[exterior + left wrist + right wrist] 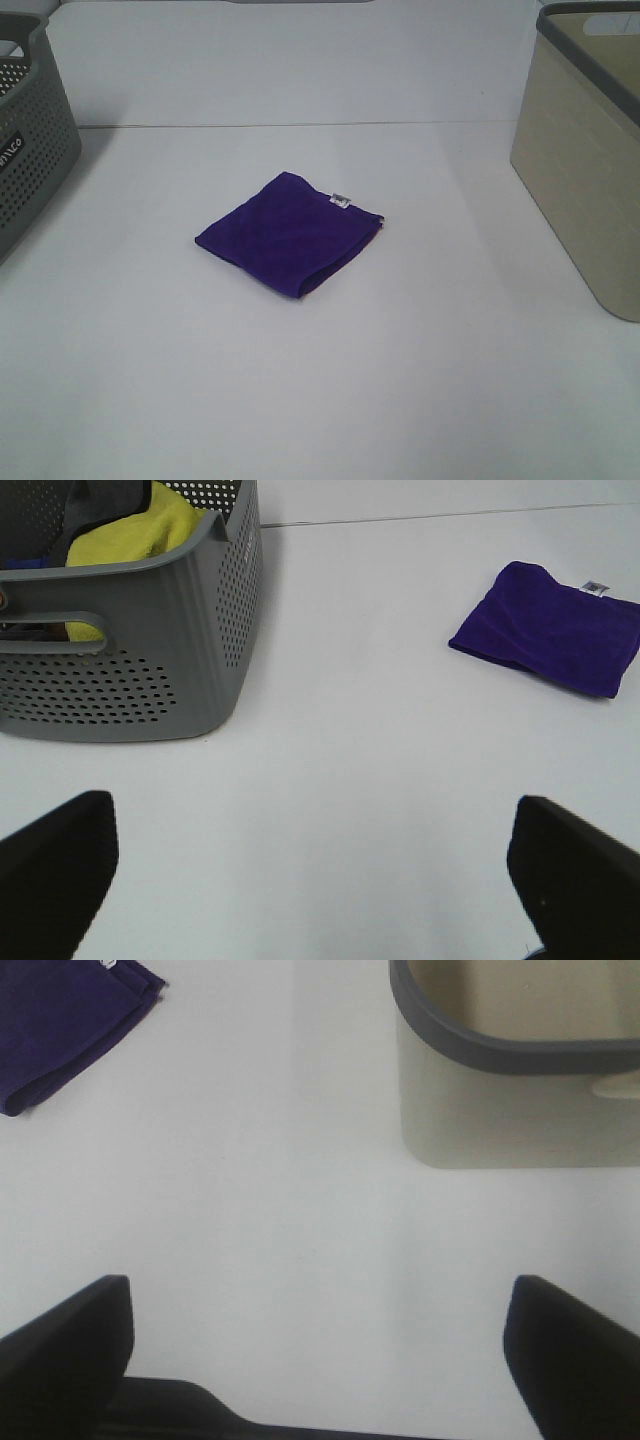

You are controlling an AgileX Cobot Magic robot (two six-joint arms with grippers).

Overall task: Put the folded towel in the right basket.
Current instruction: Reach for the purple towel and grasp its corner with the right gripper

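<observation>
A folded purple towel point(290, 232) with a small white tag lies flat on the white table, near the middle. It also shows in the left wrist view point(555, 628) and at the edge of the right wrist view point(60, 1025). The beige right basket point(590, 160) with a grey rim stands at the table's right side; it also shows in the right wrist view point(520, 1070). My left gripper point(320, 880) is open and empty, far from the towel. My right gripper point(320, 1350) is open and empty, between towel and basket. Neither arm shows in the high view.
A grey perforated basket point(30, 150) stands at the table's left; the left wrist view shows it point(130, 650) holding a yellow cloth point(140, 530) and darker items. The table's back edge meets a white wall.
</observation>
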